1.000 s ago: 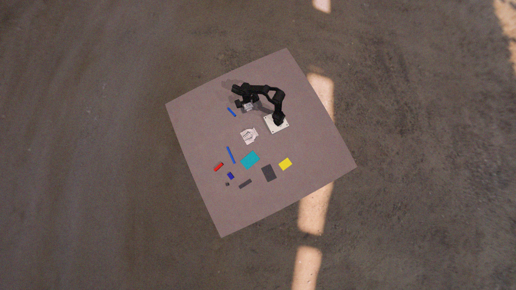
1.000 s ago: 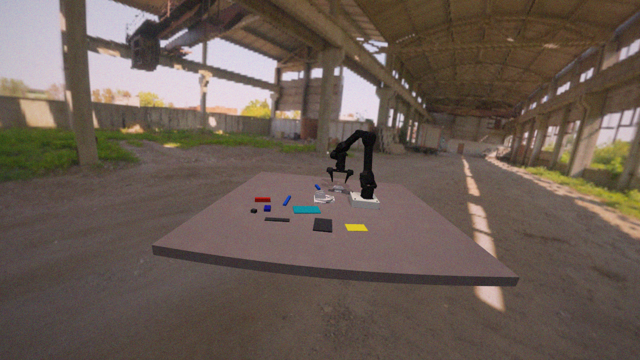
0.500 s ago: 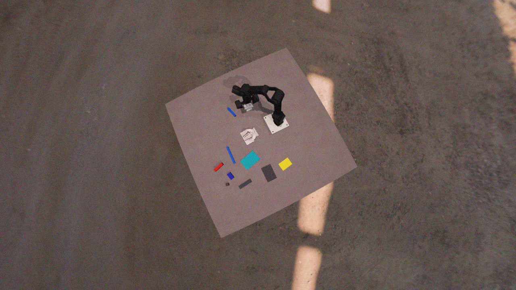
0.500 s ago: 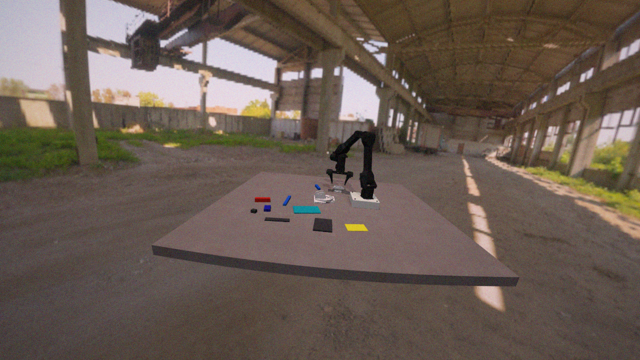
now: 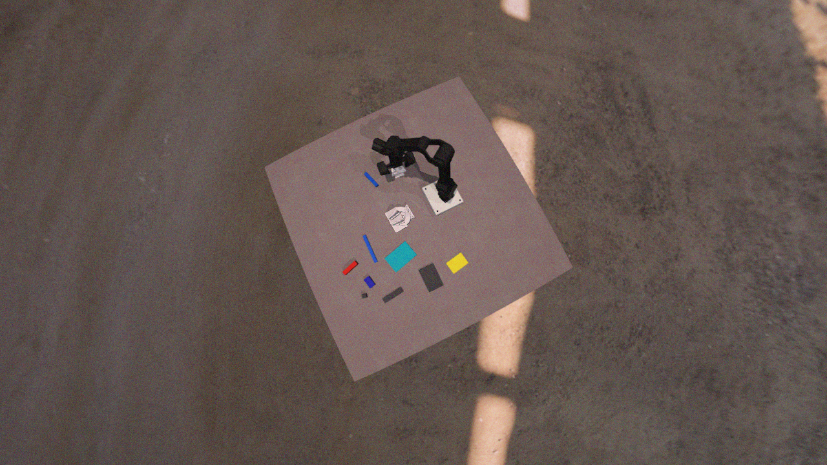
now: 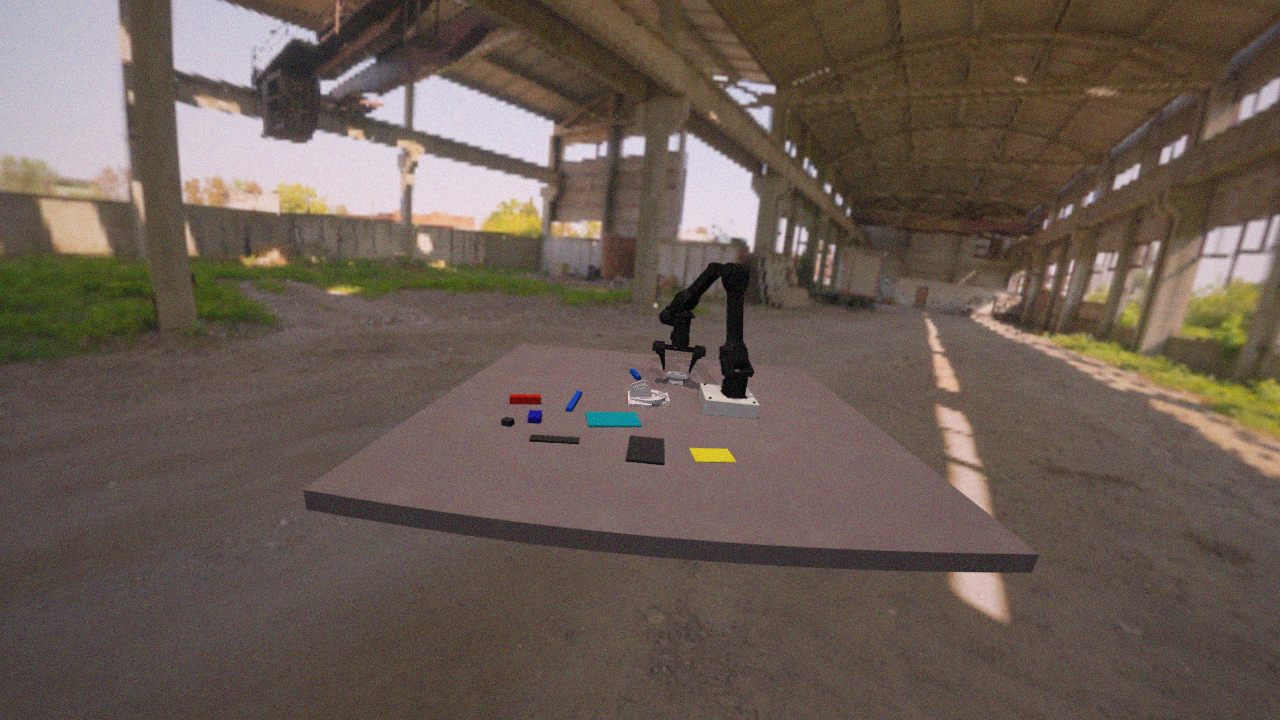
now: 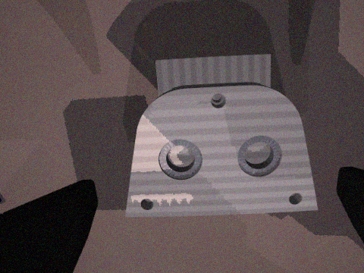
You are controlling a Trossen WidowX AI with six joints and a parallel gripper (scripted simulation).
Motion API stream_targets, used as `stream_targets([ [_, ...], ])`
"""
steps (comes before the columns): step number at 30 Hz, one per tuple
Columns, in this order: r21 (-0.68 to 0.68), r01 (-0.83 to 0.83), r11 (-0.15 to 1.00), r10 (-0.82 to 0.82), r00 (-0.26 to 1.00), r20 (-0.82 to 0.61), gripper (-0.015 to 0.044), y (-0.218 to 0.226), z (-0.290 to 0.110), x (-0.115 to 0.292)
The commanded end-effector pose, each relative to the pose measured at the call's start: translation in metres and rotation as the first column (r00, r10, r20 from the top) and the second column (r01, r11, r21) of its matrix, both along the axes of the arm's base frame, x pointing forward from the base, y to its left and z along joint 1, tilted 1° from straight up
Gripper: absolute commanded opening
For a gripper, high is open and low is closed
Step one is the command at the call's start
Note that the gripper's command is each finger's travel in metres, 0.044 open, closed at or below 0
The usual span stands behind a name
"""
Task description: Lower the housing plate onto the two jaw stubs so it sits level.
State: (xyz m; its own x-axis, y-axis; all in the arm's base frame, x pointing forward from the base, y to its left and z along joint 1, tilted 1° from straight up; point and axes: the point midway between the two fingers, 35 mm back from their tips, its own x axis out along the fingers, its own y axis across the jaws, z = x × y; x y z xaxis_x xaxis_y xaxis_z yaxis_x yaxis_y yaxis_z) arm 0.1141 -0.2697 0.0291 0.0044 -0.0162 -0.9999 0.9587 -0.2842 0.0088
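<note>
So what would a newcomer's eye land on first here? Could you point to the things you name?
Probably the black arm (image 5: 444, 155) (image 6: 733, 313), bent over the far part of the table, its open gripper (image 6: 678, 368) (image 7: 215, 186) above the pale housing plate (image 5: 397, 171) (image 7: 224, 125). Next, likely the bright teal slab (image 5: 400, 256) (image 6: 613, 419) and yellow card (image 5: 457, 263) (image 6: 712, 454), both nearer the exterior camera. In the wrist view, the plate's two ringed round studs (image 7: 182, 156) dominate, between the black fingers.

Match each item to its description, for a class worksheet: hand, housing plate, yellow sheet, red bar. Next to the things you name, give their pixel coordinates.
Items
1. hand (image 5: 397, 173) (image 6: 678, 369) (image 7: 215, 186)
2. housing plate (image 5: 397, 171) (image 6: 676, 377) (image 7: 221, 189)
3. yellow sheet (image 5: 457, 263) (image 6: 712, 454)
4. red bar (image 5: 350, 267) (image 6: 525, 399)

Descriptions
A. lies beside a dark flat rectangle
B. open, with nothing between its fingers
C. nearest of the four to the small dark cube
D. pale, with two ringed round parts

Pairs: 1-B, 2-D, 3-A, 4-C
</note>
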Motion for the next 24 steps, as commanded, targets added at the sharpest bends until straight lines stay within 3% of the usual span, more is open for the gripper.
stream_targets([
  [1,0.006,0.004,1.000,-0.004,1.000,-0.009,0.0440,0.001,-0.008,-0.001],
  [24,0.007,0.004,1.000,-0.004,1.000,-0.009,0.0440,0.001,-0.030,-0.002],
])
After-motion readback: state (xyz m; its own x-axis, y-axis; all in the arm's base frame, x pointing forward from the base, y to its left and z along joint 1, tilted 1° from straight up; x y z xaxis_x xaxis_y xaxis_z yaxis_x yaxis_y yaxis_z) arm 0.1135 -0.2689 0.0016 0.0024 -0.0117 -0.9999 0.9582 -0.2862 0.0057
